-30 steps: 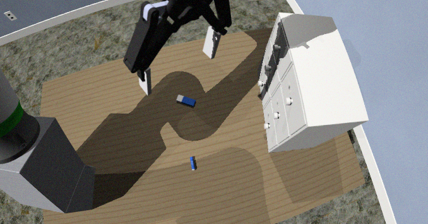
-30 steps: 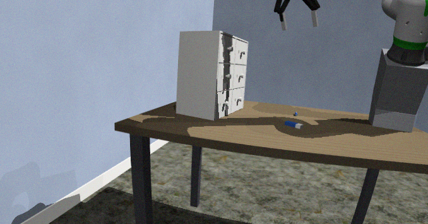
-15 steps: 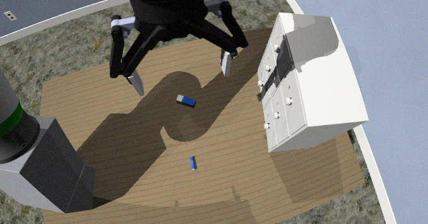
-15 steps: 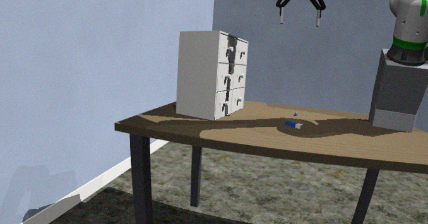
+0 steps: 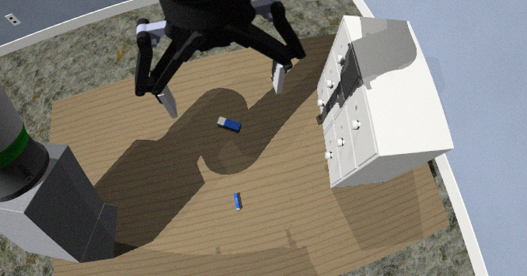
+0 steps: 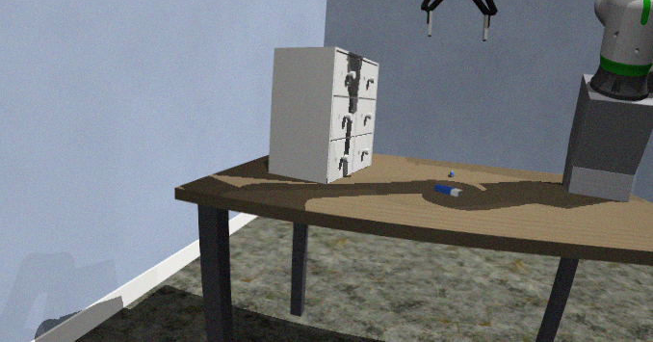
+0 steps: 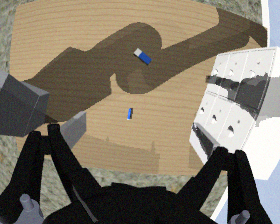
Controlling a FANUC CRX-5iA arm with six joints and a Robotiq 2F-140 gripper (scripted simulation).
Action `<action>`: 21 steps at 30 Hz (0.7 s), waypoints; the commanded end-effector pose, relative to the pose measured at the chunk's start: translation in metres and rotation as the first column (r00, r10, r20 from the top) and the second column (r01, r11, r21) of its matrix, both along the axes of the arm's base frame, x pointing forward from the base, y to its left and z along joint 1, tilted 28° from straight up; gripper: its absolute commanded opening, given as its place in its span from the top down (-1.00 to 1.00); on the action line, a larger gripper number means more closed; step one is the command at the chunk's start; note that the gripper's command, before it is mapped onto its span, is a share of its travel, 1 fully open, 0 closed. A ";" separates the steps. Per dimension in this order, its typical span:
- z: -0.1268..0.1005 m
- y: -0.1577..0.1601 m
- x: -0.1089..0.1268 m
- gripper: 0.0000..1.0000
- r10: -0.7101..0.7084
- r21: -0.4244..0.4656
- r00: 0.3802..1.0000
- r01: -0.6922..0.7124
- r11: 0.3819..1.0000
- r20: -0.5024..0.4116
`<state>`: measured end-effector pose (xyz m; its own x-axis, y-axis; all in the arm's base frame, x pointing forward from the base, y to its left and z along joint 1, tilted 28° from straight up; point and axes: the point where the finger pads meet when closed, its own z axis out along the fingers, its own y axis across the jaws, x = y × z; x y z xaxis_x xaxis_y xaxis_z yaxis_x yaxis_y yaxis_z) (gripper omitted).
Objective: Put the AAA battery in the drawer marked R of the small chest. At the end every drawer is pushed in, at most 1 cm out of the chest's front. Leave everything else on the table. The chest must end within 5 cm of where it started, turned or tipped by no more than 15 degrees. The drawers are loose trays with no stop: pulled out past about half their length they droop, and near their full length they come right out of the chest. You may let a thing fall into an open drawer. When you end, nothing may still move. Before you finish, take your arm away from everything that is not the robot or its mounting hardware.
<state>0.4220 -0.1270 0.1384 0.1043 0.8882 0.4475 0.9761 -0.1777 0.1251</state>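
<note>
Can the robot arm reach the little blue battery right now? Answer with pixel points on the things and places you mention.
Probably yes: the gripper (image 5: 227,105) (image 6: 457,38) is open above the table, and nothing stands over or against the battery (image 5: 237,201) (image 6: 452,174) (image 7: 130,114). It looks like it must come down first.
</note>
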 end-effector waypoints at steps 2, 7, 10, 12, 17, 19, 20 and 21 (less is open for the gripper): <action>0.000 0.000 0.000 -1.00 0.000 0.000 1.000 0.000 1.000 0.000; 0.000 0.000 0.000 -1.00 0.000 0.000 1.000 0.000 1.000 0.000; 0.000 0.000 0.000 -1.00 0.000 0.000 1.000 0.000 1.000 0.000; 0.000 0.000 0.000 -1.00 0.000 0.000 1.000 0.000 1.000 0.000; 0.000 0.000 0.000 -1.00 0.002 -0.001 1.000 -0.002 1.000 0.001; 0.000 0.000 0.001 -1.00 0.006 -0.002 1.000 -0.006 1.000 0.003; -0.001 0.000 0.001 -1.00 0.009 -0.002 1.000 -0.009 1.000 0.005; -0.001 0.001 0.001 -1.00 0.013 -0.003 1.000 -0.013 1.000 0.007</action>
